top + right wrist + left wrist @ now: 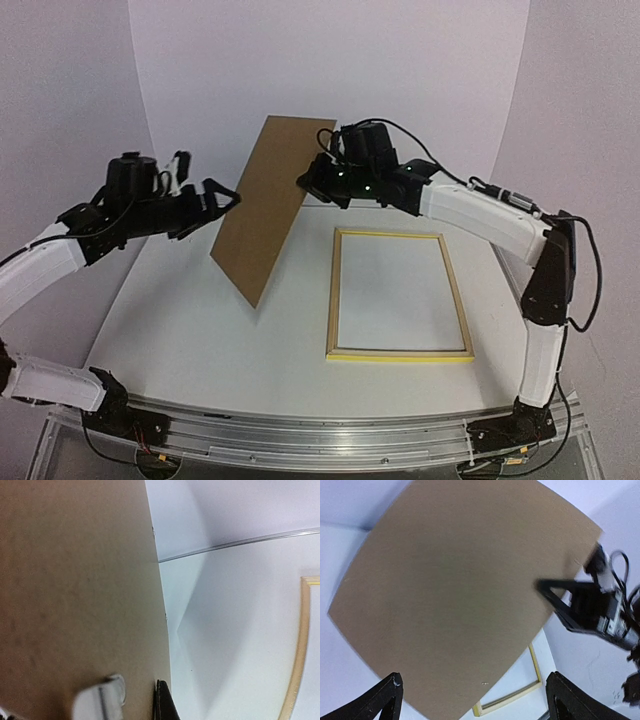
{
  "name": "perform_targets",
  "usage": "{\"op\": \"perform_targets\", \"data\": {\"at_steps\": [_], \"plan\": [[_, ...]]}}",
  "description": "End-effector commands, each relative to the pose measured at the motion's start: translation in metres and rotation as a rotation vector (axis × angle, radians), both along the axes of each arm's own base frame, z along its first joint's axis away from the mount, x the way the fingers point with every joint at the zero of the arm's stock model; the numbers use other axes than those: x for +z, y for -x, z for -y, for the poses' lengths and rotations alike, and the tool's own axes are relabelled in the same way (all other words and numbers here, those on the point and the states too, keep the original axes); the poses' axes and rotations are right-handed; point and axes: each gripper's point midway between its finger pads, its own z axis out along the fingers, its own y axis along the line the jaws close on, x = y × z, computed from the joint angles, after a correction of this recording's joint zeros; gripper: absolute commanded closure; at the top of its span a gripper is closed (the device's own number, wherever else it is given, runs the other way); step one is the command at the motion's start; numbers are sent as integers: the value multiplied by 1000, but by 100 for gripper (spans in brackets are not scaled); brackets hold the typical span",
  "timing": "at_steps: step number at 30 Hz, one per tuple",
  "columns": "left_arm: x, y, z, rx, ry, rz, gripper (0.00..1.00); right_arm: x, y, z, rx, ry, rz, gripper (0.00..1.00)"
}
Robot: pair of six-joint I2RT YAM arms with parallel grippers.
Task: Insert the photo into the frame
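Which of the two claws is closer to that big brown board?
Right. The right gripper is shut on the edge of the brown board, holding it up at a tilt. The left gripper faces the board's opposite side, wide open and not gripping it.

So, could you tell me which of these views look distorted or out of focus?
Left wrist view: the lens bows the edges of the backing board outward, and the right gripper looks smeared. Right wrist view: the board, close up, is soft. Top external view: sharp, softly lit, the frame crisp.
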Motion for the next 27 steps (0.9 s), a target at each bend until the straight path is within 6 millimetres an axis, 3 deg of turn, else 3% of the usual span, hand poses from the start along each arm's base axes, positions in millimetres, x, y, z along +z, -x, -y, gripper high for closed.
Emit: {"op": "perform_targets", "data": {"at_steps": [1, 5, 8, 15, 21, 27], "plan": [[43, 13, 98, -165, -227, 275, 0, 51, 7, 63, -205, 19, 23, 100], [46, 21, 140, -179, -398, 394, 1, 52, 16, 76, -235, 10, -17, 100], [32, 21, 161, -176, -487, 410, 2, 56, 18, 83, -265, -14, -36, 100], [13, 11, 191, -68, -654, 465, 7, 51, 20, 89, -317, -61, -103, 100], [-8, -6, 194, 32, -738, 426, 19, 53, 21, 93, -346, -81, -114, 100], [-15, -15, 191, 120, -770, 438, 36, 50, 24, 99, -367, -92, -131, 100]]}}
